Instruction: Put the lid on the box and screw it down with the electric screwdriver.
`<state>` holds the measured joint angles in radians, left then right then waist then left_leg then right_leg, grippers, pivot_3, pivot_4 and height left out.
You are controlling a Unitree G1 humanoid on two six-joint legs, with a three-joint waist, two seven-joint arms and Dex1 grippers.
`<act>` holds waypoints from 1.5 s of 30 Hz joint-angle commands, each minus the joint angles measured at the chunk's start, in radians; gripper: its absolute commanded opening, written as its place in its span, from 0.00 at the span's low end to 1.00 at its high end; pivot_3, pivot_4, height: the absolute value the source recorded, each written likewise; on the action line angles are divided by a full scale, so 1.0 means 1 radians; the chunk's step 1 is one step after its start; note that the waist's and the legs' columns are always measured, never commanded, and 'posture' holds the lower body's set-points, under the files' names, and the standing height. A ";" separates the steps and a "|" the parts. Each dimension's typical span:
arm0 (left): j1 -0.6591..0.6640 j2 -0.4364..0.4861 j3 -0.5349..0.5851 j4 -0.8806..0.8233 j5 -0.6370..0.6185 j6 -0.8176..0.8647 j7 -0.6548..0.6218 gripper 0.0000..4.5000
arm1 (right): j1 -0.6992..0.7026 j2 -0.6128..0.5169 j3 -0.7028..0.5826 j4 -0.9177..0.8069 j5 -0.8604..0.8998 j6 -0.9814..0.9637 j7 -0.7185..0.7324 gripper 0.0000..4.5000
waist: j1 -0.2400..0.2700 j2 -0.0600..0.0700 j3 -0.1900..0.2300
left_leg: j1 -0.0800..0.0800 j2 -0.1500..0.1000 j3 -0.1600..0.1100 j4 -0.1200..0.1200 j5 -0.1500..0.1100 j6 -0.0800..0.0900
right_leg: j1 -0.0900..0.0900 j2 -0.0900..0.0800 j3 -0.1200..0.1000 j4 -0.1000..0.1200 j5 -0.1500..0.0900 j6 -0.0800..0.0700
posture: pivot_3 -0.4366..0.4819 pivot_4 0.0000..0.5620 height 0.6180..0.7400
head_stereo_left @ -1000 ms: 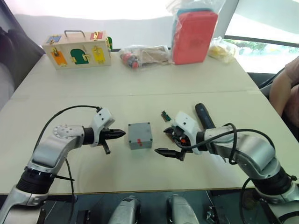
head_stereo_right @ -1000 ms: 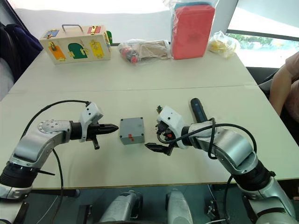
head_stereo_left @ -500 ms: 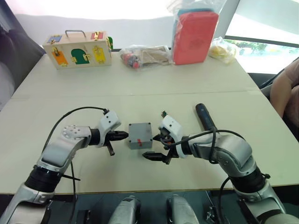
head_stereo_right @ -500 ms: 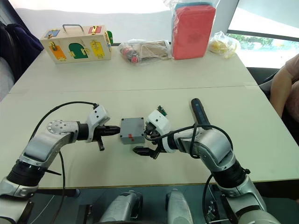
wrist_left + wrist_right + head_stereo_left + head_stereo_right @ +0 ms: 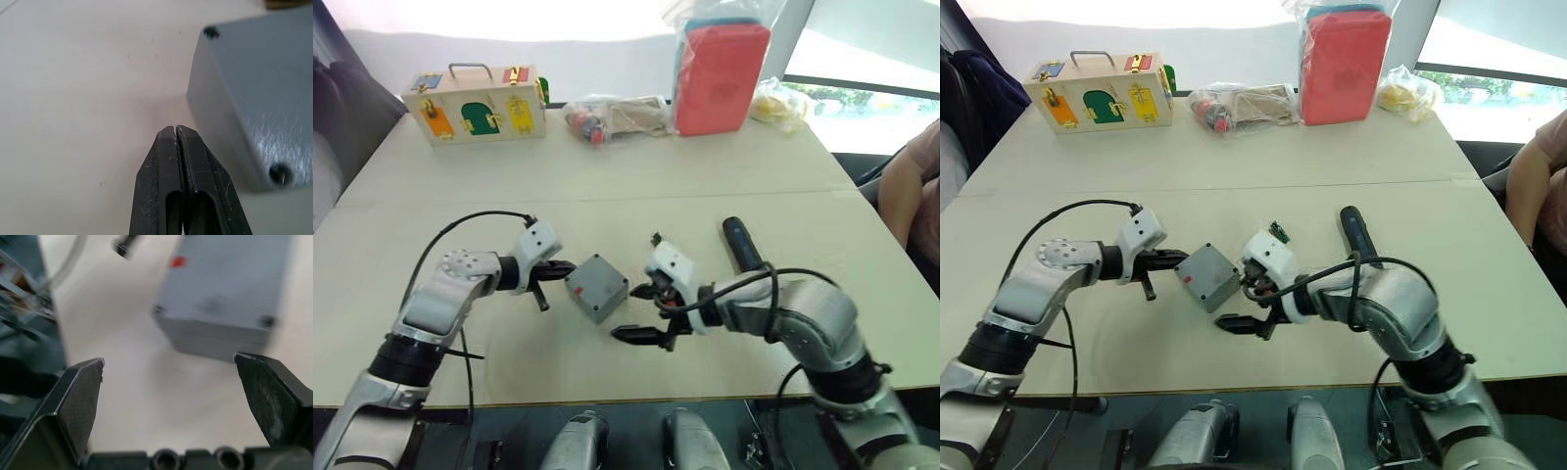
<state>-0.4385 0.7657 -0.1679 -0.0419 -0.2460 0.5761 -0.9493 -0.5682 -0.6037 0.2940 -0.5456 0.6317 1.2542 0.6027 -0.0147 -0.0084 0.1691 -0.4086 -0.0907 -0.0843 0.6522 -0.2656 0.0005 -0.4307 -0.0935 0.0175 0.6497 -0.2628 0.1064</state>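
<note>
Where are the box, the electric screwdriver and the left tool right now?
box (image 5: 597,287), left eye view, top face.
electric screwdriver (image 5: 741,244), left eye view, black handle.
left tool (image 5: 175,132), left wrist view, closed fingertips.

Left gripper (image 5: 176,131) fingers pressed together over the pale table (image 5: 73,98), tips just beside the grey box (image 5: 259,88), not touching.

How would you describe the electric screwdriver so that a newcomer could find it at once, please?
Start at the near half of the pale table, on the robot's right side. Just beyond the right arm lies the electric screwdriver, pointing away from the robot. It is the slim black stick there, unlike the squat grey box between the two pincers.
</note>
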 commanded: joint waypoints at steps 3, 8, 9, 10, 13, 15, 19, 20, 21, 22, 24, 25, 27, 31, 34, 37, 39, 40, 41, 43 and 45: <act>0.070 0.071 0.054 -0.103 -0.032 0.049 -0.036 0.00 | -0.051 -0.040 0.076 0.101 -0.128 -0.210 0.083 1.00 | -0.002 0.000 0.000 | 0.000 0.001 0.000 0.000 0.000 0.000 | 0.000 0.000 0.000 0.000 0.000 0.000 | 0.48 0.27 1.00; 0.138 0.074 0.062 -0.206 -0.071 0.109 -0.042 0.00 | -0.068 0.002 0.137 0.178 -0.195 -0.311 0.125 1.00 | 0.003 0.000 0.000 | 0.000 0.000 0.000 0.000 0.000 0.000 | 0.000 0.000 0.001 0.000 0.000 0.000 | 0.48 0.27 1.00; 0.140 0.069 0.061 -0.213 -0.073 0.117 -0.035 0.00 | -0.069 0.012 0.150 0.187 -0.204 -0.325 0.135 1.00 | 0.004 0.000 0.000 | 0.000 0.000 0.000 0.000 0.000 0.000 | 0.000 0.000 0.001 0.000 0.000 0.000 | 0.48 0.27 1.00; 0.142 0.063 0.060 -0.218 -0.073 0.121 -0.030 0.00 | -0.068 0.019 0.161 0.192 -0.213 -0.336 0.145 1.00 | 0.004 0.000 0.000 | 0.000 0.000 0.000 0.000 0.000 0.000 | 0.001 0.000 0.001 0.000 0.000 0.000 | 0.48 0.27 1.00; 0.139 0.039 0.059 -0.224 -0.076 0.125 -0.008 0.00 | -0.060 0.033 0.175 0.189 -0.221 -0.348 0.172 1.00 | 0.004 0.000 0.000 | 0.000 0.000 0.000 0.001 0.000 0.000 | 0.001 -0.001 0.001 0.000 0.000 0.000 | 0.48 0.27 1.00; 0.136 0.021 0.062 -0.220 -0.079 0.119 0.006 0.00 | -0.052 0.038 0.174 0.178 -0.216 -0.345 0.187 1.00 | 0.003 0.000 0.000 | 0.000 0.000 0.000 0.001 0.000 -0.001 | 0.001 -0.001 0.001 0.000 0.000 0.000 | 0.48 0.27 1.00; 0.116 -0.032 0.065 -0.183 -0.070 0.087 0.045 0.00 | -0.024 0.035 0.161 0.131 -0.195 -0.311 0.201 1.00 | 0.003 0.000 0.000 | 0.000 0.000 0.000 0.001 0.001 -0.002 | 0.001 0.000 0.001 0.000 0.000 0.000 | 0.48 0.27 1.00; 0.113 -0.036 0.064 -0.176 -0.065 0.080 0.048 0.00 | -0.018 0.035 0.158 0.123 -0.194 -0.305 0.202 1.00 | 0.004 0.000 0.000 | 0.000 0.000 0.000 0.001 0.001 -0.002 | 0.001 0.000 0.001 0.000 0.000 0.000 | 0.48 0.27 1.00; 0.110 -0.040 0.063 -0.170 -0.062 0.077 0.052 0.00 | -0.014 0.034 0.155 0.115 -0.194 -0.300 0.202 1.00 | 0.003 -0.001 0.000 | 0.000 0.000 0.000 0.001 0.001 -0.001 | 0.001 0.000 0.001 0.000 0.000 0.000 | 0.48 0.27 1.00; 0.107 -0.043 0.061 -0.163 -0.060 0.071 0.051 0.00 | -0.009 0.035 0.151 0.107 -0.192 -0.291 0.200 1.00 | 0.003 -0.001 0.000 | 0.000 0.000 0.000 0.001 0.001 -0.001 | 0.001 0.000 0.001 0.000 0.000 0.000 | 0.48 0.27 1.00; 0.095 -0.052 0.053 -0.160 -0.059 0.075 0.057 0.00 | 0.001 0.037 0.141 0.091 -0.189 -0.274 0.191 1.00 | 0.003 -0.001 0.000 | 0.000 0.000 0.000 0.001 0.001 -0.001 | 0.001 0.000 0.001 0.000 0.000 0.000 | 0.48 0.27 1.00; 0.091 -0.055 0.051 -0.163 -0.061 0.079 0.058 0.00 | 0.005 0.038 0.137 0.086 -0.189 -0.267 0.186 1.00 | 0.003 -0.001 0.000 | 0.000 0.000 0.000 0.001 0.001 -0.001 | 0.001 0.000 0.001 0.000 0.000 0.000 | 0.48 0.27 1.00; 0.085 -0.056 0.049 -0.167 -0.063 0.086 0.059 0.00 | 0.009 0.041 0.132 0.080 -0.192 -0.254 0.178 1.00 | 0.003 -0.001 0.000 | 0.000 0.000 0.000 0.001 0.001 -0.001 | 0.001 0.000 0.001 0.000 0.000 0.000 | 0.48 0.27 1.00; 0.076 -0.051 0.051 -0.176 -0.070 0.101 0.051 0.00 | 0.012 0.039 0.123 0.071 -0.200 -0.242 0.165 1.00 | 0.004 -0.001 0.000 | 0.000 0.000 0.000 0.001 0.001 -0.002 | 0.001 0.000 0.001 0.000 0.000 0.000 | 0.48 0.27 1.00; 0.064 -0.027 0.063 -0.193 -0.079 0.126 0.040 0.00 | 0.016 0.018 0.091 0.055 -0.199 -0.230 0.157 1.00 | 0.004 -0.001 0.000 | 0.000 0.000 0.000 0.001 0.001 -0.002 | 0.001 0.000 0.001 0.000 0.000 0.000 | 0.48 0.27 1.00; 0.057 0.028 0.094 -0.209 -0.090 0.146 0.012 0.00 | 0.040 -0.036 -0.005 0.003 -0.170 -0.207 0.161 1.00 | 0.004 -0.001 0.000 | 0.000 0.000 0.000 0.001 0.001 -0.002 | 0.001 -0.001 0.001 0.000 0.000 0.000 | 0.48 0.27 1.00; 0.046 0.055 0.136 -0.220 -0.132 0.173 -0.008 0.00 | 0.082 -0.069 -0.105 -0.044 -0.125 -0.219 0.179 1.00 | 0.005 -0.001 0.000 | 0.000 0.000 0.000 0.001 0.001 -0.001 | 0.001 -0.001 0.001 0.000 0.000 0.000 | 0.48 0.27 1.00; 0.034 0.062 0.166 -0.230 -0.173 0.199 -0.023 0.00 | 0.108 -0.052 -0.179 -0.049 -0.091 -0.218 0.163 1.00 | 0.005 -0.001 0.000 | 0.000 0.000 0.000 0.001 0.000 -0.001 | 0.001 -0.001 0.001 0.000 0.000 0.000 | 0.48 0.27 1.00; 0.026 0.066 0.185 -0.237 -0.202 0.218 -0.032 0.00 | 0.125 -0.038 -0.229 -0.052 -0.066 -0.215 0.149 1.00 | 0.005 -0.001 0.000 | 0.000 0.000 -0.001 0.000 0.000 0.000 | 0.001 -0.001 0.001 0.000 0.000 0.000 | 0.48 0.27 1.00; 0.013 0.070 0.207 -0.254 -0.245 0.246 -0.046 0.00 | 0.155 -0.041 -0.259 -0.039 -0.082 -0.236 0.124 1.00 | 0.004 -0.001 0.000 | 0.000 0.000 -0.001 0.001 0.000 0.000 | 0.001 0.000 0.001 0.000 0.000 0.000 | 0.48 0.27 1.00; -0.006 0.070 0.211 -0.284 -0.288 0.276 -0.064 0.00 | 0.191 -0.058 -0.252 0.000 -0.141 -0.282 0.093 1.00 | 0.005 -0.001 0.000 | 0.001 0.000 -0.001 0.001 0.000 0.000 | 0.002 0.000 0.001 0.000 0.000 0.000 | 0.48 0.27 1.00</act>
<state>-0.4278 0.8245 0.0189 -0.2808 -0.4838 0.8279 -0.9931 -0.3950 -0.6542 0.0593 -0.5594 0.5239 1.0115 0.7233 -0.0095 -0.0093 0.1687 -0.4075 -0.0904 -0.0850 0.6528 -0.2656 0.0006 -0.4282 -0.0940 0.0182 0.6496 -0.2628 0.1064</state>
